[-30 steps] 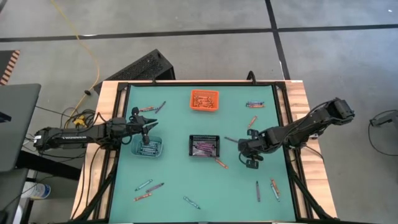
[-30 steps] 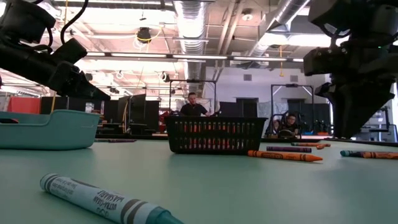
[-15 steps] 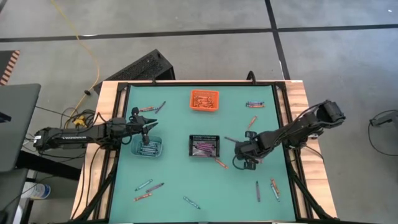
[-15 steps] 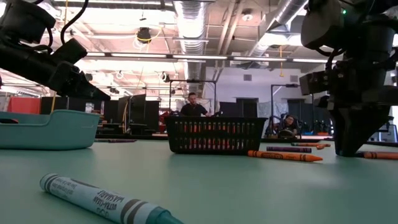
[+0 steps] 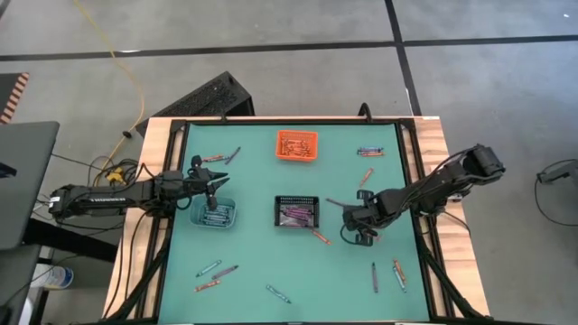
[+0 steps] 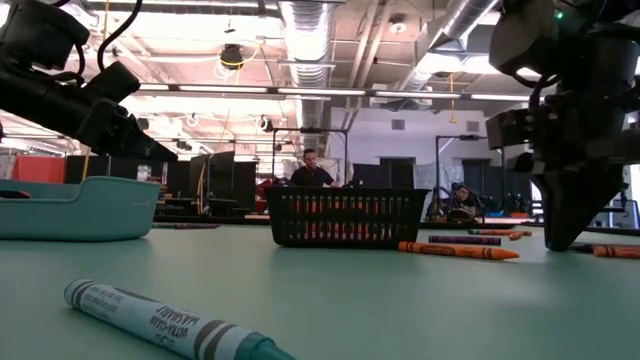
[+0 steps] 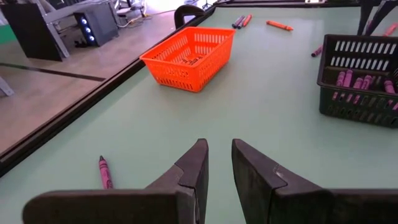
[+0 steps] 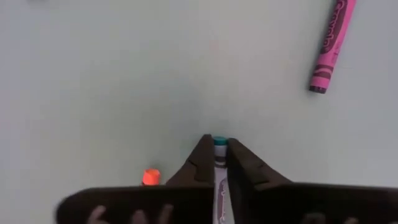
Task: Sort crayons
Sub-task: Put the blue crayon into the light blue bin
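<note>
On the green table (image 5: 253,262), the right gripper (image 5: 358,236), at about four o'clock from the black bin (image 5: 297,211), is now seen closed narrowly on a teal-tipped crayon (image 8: 219,142); a second ago its jaws stood wider, so a pick is judged under way. Loose crayons (image 5: 217,271) lie around the table edges. The pinched tip is shown only in the right wrist view. The left gripper (image 7: 217,163), narrowly parted and empty, hangs by the teal bin (image 5: 213,215) at nine o'clock
</note>
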